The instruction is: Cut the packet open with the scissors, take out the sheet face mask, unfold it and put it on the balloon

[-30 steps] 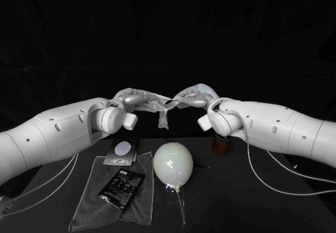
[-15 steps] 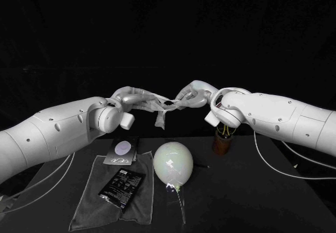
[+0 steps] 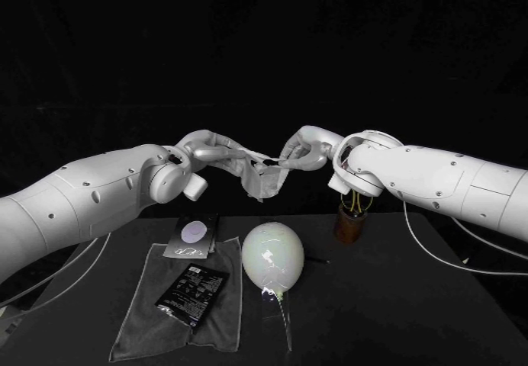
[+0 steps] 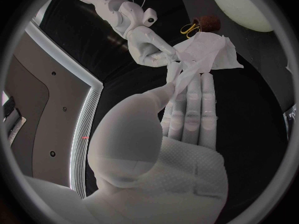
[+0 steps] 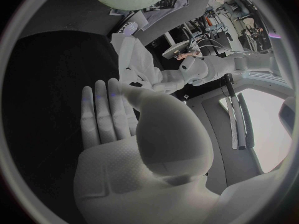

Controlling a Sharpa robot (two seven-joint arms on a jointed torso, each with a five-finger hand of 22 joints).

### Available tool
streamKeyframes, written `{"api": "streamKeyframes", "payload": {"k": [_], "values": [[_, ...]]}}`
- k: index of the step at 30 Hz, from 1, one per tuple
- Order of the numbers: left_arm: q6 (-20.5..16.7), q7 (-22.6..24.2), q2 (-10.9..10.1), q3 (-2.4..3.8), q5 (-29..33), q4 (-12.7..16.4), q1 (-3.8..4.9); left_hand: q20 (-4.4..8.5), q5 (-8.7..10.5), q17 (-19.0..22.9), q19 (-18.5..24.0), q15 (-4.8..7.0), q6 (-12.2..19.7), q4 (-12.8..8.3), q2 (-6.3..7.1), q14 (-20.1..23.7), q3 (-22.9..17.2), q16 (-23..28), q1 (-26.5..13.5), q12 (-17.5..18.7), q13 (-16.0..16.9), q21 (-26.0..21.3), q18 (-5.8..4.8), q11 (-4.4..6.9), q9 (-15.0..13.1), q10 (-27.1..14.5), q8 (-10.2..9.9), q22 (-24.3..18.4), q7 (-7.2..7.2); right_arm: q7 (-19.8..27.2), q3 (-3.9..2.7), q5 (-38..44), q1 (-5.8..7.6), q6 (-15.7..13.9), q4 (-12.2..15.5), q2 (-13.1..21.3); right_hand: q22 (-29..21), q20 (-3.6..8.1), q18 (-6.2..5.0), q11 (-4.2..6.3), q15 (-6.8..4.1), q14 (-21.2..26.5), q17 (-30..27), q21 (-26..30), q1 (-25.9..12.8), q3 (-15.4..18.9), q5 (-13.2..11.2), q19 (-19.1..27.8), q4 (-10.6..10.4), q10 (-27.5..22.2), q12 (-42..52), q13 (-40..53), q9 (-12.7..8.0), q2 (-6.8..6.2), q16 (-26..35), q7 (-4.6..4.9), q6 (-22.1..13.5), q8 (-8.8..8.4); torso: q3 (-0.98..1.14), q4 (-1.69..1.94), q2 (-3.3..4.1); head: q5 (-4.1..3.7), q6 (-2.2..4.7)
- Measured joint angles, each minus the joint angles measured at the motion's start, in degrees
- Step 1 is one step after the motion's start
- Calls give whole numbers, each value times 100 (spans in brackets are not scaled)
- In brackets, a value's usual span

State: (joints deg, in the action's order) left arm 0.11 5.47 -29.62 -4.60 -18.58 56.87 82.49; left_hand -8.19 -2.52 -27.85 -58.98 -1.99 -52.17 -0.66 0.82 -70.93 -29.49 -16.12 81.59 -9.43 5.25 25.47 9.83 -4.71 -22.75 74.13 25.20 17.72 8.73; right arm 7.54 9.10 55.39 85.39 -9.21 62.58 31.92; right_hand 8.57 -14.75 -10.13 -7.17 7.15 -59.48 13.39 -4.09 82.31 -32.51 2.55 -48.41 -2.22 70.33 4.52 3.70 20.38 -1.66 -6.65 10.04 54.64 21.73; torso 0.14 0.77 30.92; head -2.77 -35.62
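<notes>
Left of the balloon (image 3: 272, 255), the black packet (image 3: 189, 295) lies on a grey cloth (image 3: 137, 328) on the bench (image 3: 418, 305), with a dark card (image 3: 189, 238) just behind it. The packet's white print and the card's pale oval and script are too small to read.

Above and behind the balloon, the left robot hand (image 3: 214, 152) and the right robot hand (image 3: 303, 151) each pinch a top edge of the mask (image 3: 264, 177). The mask hangs crumpled between them, clear of the bench. The left wrist view adds the grip: the thumb presses the mask against straight, close-set fingers.

Right of the balloon stands a brown cup (image 3: 350, 223). The left wrist view shows the yellow handles of the scissors (image 4: 190, 29) in it.
</notes>
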Motion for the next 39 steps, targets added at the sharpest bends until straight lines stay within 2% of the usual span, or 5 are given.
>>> {"api": "streamKeyframes", "payload": {"k": [8, 15, 21, 27, 39], "values": [[347, 9, 59, -3, -829, -68, 14, 0, 1, 0, 0, -1, 0, -16, 8, 0, 16, 0, 7, 0, 0, 22, -4, 0, 0, 0, -2, 2, 0, 1, -9, 161, 62, -26, -14, -7, 0, 0, 1, -1, 0, 0, 0, 0, 0, 0, -1, 0, 0, 0, 0, 0, 0, 0, 0, 0, -1, 0, -4, 0, -3, -7, 3], [421, 131, 95, -3, -1126, -112, 17, 0, 1, 1, 0, -9, 0, -15, 8, 8, 17, 0, 6, 0, -6, 21, -7, 0, -39, 0, -17, 10, -1, 9, -10, 212, 107, -25, -14, -31, 1, 0, 5, -1, 0, 0, 0, 0, 0, -16, -4, 0, 16, 0, 0, 0, -3, 0, 0, 0, -2, -2, -6, 1, 1, -13, 1], [403, 274, 162, -3, -1268, -219, 22, 0, 1, -5, 0, -9, 1, -15, 11, 9, 17, 0, 3, 0, -6, 21, -9, 0, -41, 0, -29, 11, -1, 5, -11, 275, 275, 68, -36, -79, -4, 0, 14, -2, 0, 0, 0, 0, 0, -16, -4, 0, 16, 0, 0, 1, -3, 0, 0, 0, -3, -3, -7, -1, 3, -34, -17], [364, 368, 197, -3, -1318, -322, 26, 0, 8, -5, 1, -10, 1, -15, 3, 9, 17, 0, 11, 0, -7, 21, -11, -21, -45, 21, -36, 12, -2, -58, -19, 483, 468, 395, -100, -123, -4, 0, 42, -2, 0, 0, 0, 0, 0, -16, -5, 0, 16, 0, 0, 1, -2, 0, 0, -16, 11, -10, -7, -4, 0, -57, -10], [348, 437, 229, -24, -1340, -449, 32, 0, 18, -13, 1, 2, 3, -30, -17, -5, 33, 0, 31, 1, -7, 43, -13, -22, -125, 21, -62, 22, -3, -300, -15, 943, 728, 772, -193, -180, -8, 0, 45, 15, 0, 1, 1, 0, 0, -15, -5, 1, 16, 25, -23, 1, 2, 0, 0, -18, 9, -2, -4, -3, -7, -103, 13]]}}
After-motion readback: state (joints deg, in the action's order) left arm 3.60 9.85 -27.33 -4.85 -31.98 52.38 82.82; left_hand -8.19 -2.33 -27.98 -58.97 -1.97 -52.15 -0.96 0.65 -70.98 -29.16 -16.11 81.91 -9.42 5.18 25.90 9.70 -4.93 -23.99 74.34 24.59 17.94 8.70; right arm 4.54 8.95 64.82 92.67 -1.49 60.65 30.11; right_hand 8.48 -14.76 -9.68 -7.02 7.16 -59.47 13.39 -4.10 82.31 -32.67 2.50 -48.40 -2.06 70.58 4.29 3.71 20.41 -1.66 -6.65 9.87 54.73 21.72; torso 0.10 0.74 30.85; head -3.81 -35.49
